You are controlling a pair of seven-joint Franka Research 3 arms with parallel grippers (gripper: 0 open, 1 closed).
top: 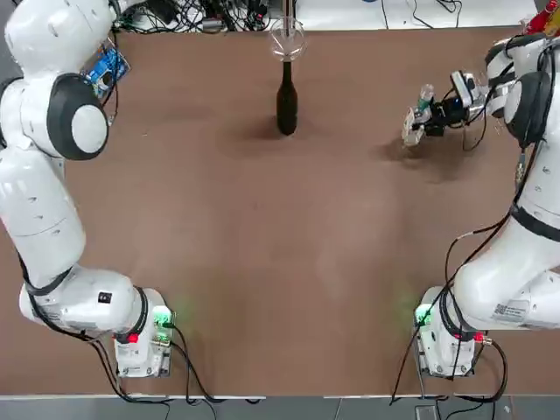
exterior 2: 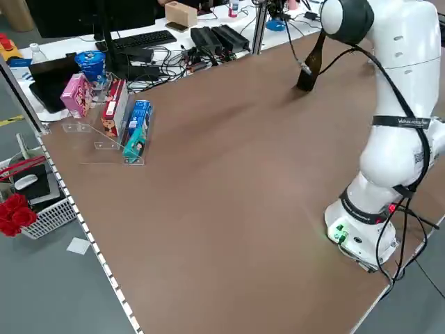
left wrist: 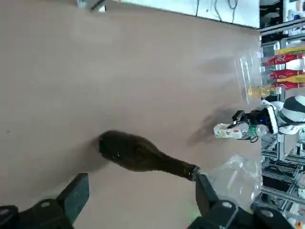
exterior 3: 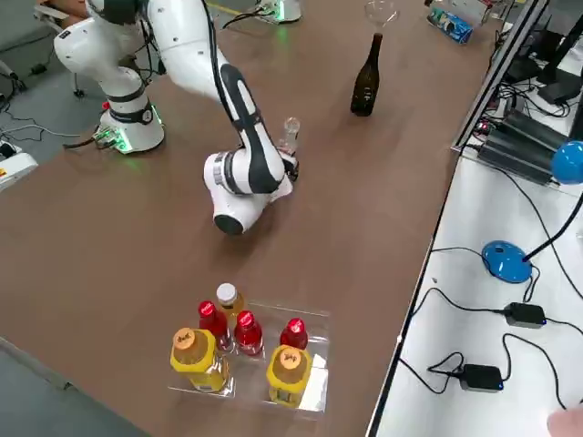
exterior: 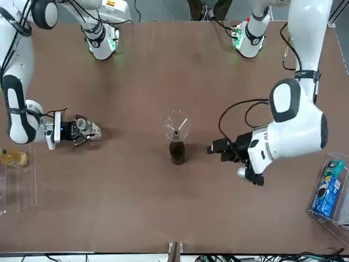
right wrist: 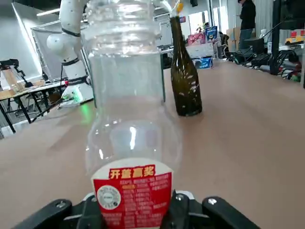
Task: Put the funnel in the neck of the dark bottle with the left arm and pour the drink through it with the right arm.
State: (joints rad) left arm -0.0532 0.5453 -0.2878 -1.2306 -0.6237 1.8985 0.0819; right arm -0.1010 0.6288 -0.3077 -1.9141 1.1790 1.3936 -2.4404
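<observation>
Funnel already sits in dark bottle neck, mid-desk. Your right pincer, clamped on drink, well off to bottle's right. Left pincer open, beside bottle.

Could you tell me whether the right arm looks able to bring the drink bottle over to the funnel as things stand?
Probably yes. The right gripper holds the drink, bare table lies between it and the funnel seated on the dark bottle, and the left gripper stands just beside that bottle.
</observation>
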